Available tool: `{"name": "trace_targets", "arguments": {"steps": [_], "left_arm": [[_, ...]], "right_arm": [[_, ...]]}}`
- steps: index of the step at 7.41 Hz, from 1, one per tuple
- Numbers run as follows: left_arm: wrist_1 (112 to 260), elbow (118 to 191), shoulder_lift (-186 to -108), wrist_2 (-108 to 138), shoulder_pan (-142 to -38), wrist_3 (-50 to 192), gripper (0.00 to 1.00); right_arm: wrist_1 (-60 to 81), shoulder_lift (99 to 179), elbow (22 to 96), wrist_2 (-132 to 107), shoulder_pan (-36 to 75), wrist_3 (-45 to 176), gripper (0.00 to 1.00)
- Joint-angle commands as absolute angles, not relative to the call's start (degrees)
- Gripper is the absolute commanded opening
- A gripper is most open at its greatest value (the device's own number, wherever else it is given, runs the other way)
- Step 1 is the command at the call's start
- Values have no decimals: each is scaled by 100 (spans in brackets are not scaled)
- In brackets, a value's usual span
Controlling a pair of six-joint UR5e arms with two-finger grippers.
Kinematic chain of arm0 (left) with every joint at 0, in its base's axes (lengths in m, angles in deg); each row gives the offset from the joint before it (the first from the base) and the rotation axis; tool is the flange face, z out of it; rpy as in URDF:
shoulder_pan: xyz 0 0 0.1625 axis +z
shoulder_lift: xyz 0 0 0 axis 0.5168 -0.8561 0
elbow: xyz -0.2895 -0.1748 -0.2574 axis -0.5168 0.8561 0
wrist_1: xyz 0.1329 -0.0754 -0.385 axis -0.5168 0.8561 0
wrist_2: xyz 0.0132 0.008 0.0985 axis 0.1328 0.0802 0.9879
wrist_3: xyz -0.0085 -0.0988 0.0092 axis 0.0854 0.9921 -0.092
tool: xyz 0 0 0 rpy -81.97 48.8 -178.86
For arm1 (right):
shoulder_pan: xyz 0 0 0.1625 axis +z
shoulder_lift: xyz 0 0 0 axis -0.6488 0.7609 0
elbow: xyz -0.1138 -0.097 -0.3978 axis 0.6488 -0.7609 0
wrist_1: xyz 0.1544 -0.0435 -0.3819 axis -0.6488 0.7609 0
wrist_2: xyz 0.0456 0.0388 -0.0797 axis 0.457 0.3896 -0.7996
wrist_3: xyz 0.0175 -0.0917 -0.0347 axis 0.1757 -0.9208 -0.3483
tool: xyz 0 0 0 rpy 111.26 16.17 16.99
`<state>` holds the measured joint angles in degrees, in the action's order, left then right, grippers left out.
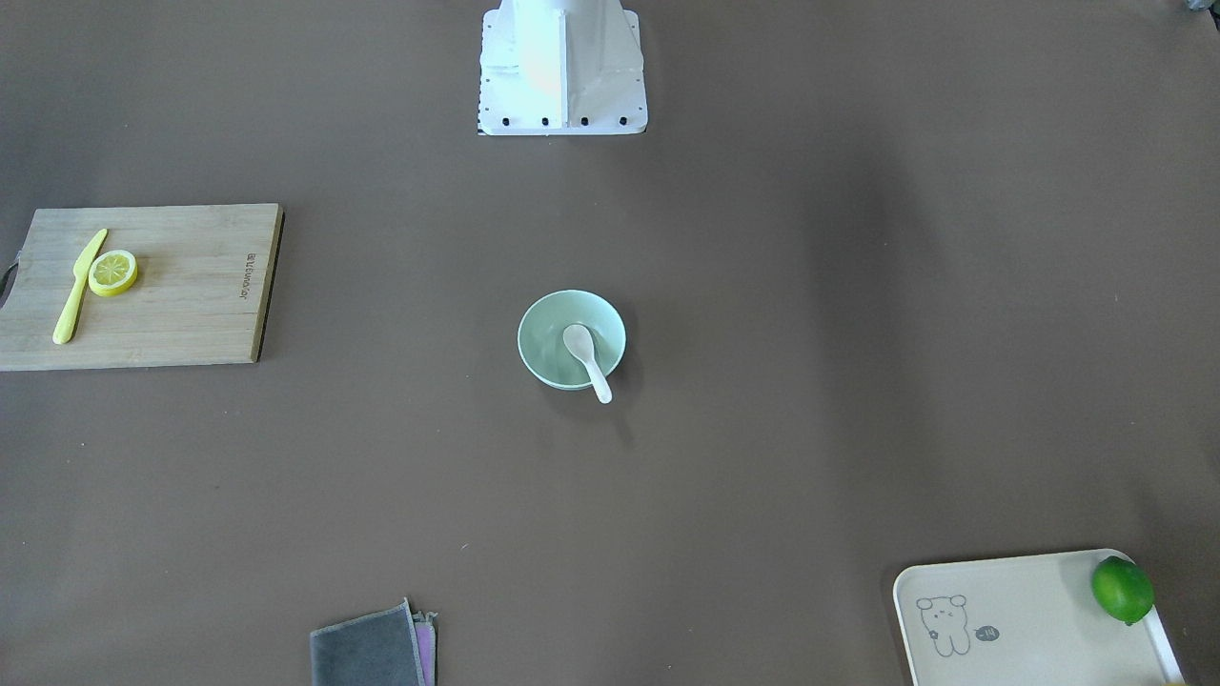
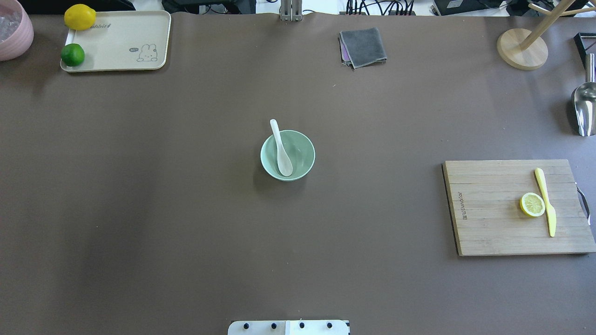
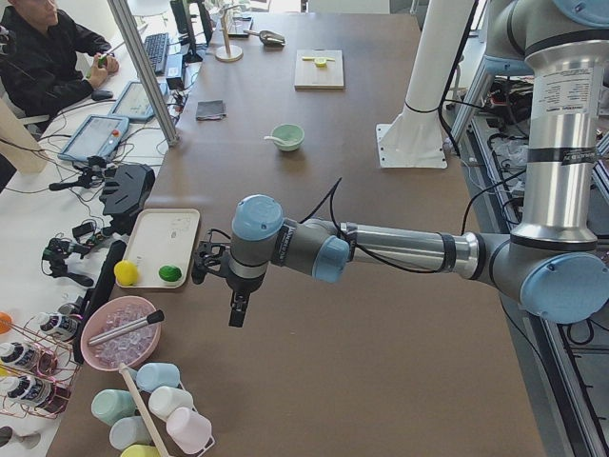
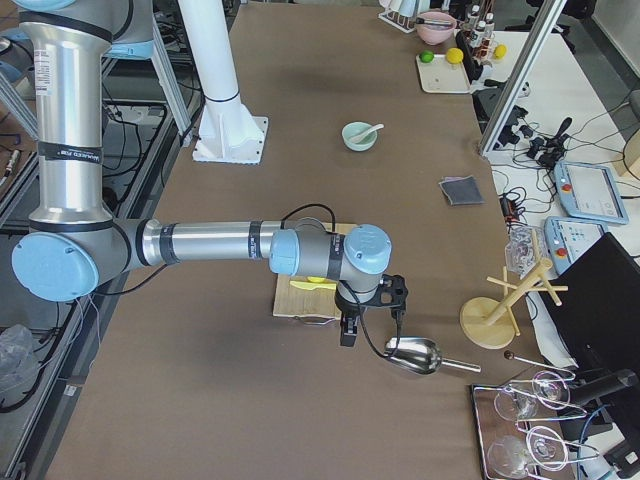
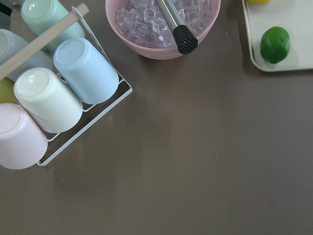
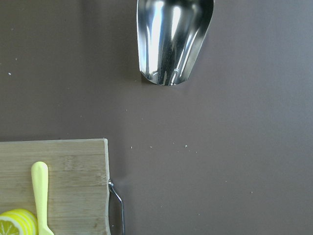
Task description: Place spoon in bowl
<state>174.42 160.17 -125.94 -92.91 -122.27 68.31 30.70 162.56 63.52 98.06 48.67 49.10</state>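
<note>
Robot base [image 2: 288, 327] sits nearest; beyond it, mid-table, the spoon [image 2: 280, 148] lies with its scoop in the bowl [image 2: 306, 153], handle leaning over the far rim, so the task looks done, while the left gripper [image 3: 236, 309] and right gripper [image 4: 347, 330] hang at opposite table ends, both open.

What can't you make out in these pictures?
The tray, front-facing view: cut off by the bottom edge.
The pink bowl, overhead view: cut off by the left edge.
</note>
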Motion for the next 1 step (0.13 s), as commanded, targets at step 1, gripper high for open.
{"name": "trace_targets", "arguments": {"steps": [1], "left_arm": [[17458, 16005, -12614, -9292, -12217, 6833, 98]], "right_arm": [[3070, 16247, 6354, 9806, 4867, 4900, 100]]}}
